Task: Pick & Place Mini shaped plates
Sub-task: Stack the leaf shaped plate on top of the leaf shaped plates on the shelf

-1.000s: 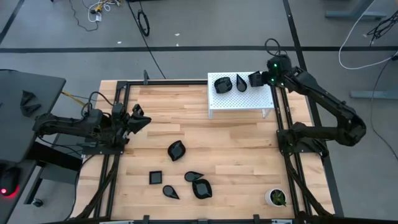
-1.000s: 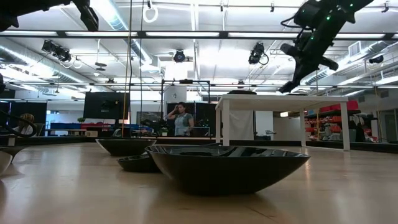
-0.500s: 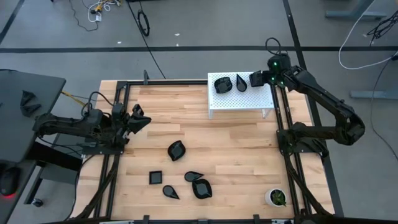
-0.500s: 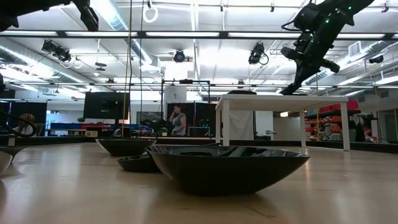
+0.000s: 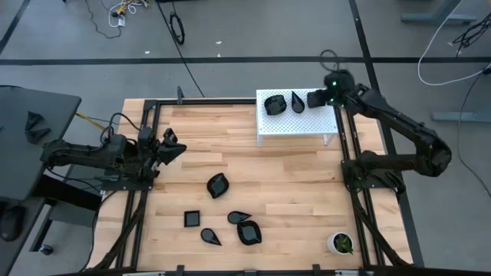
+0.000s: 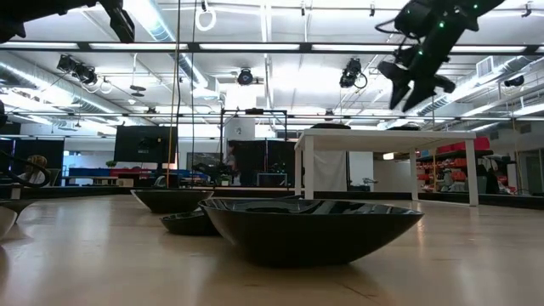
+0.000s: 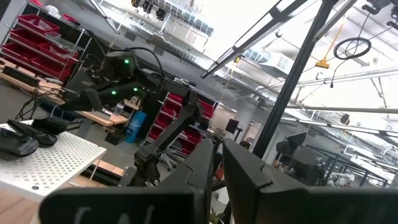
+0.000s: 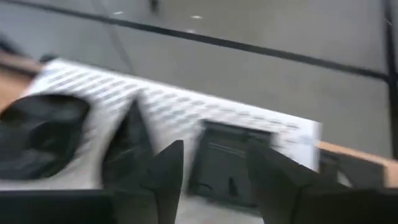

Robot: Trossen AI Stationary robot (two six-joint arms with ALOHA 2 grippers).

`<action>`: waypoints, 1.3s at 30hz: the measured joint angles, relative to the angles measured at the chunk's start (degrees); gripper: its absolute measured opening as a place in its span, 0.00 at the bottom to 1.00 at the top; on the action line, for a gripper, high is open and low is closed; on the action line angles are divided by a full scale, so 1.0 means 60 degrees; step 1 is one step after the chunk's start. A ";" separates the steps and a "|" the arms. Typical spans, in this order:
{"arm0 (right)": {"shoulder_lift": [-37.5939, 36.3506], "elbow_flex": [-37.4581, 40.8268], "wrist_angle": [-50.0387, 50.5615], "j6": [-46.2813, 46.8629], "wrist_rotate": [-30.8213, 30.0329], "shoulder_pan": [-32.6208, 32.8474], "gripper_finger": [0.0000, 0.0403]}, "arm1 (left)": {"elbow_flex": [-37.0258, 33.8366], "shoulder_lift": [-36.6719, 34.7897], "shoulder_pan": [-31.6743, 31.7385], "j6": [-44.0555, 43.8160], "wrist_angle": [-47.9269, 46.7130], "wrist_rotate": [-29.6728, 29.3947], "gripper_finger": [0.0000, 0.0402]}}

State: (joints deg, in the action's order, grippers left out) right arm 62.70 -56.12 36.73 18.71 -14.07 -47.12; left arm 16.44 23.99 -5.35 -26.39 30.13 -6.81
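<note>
Wooden desk (image 5: 291, 192) carries 5 plates (image 5: 218, 185), the white stand (image 5: 298, 119) 3, where the right tool (image 8: 211, 163) hovers, fingers apart, over the square plate (image 8: 229, 165) near the edge, risking a nudge off; left tool (image 5: 170, 145) idles, fingers together.

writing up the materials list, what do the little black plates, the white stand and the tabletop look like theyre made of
The mini plates look like glossy black glazed ceramic or hard plastic: ceiling lights reflect off the rims. The white stand looks like painted perforated sheet metal, matte, with a regular grid of small holes. The tabletop looks like light wood, butcher-block style, with visible plank strips and a soft satin sheen.
</note>
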 joint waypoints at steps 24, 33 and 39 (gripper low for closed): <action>0.6719 -0.2563 -0.5943 -0.0320 0.0870 0.9588 0.14 | -0.0003 0.0000 -0.0003 -0.0001 0.0000 0.0000 0.10; 0.9969 -0.5166 -0.5126 0.0313 0.1458 0.8803 0.17 | -0.0001 0.0002 0.0000 0.0000 -0.0003 0.0000 0.10; 1.0554 -0.5693 -0.4053 0.1060 0.1463 0.8208 0.37 | -0.0001 0.0001 -0.0001 -0.0001 -0.0001 0.0000 0.10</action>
State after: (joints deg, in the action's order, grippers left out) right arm 126.02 -90.27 12.41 25.07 -5.29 2.13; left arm 16.44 24.00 -5.35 -26.39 30.12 -6.81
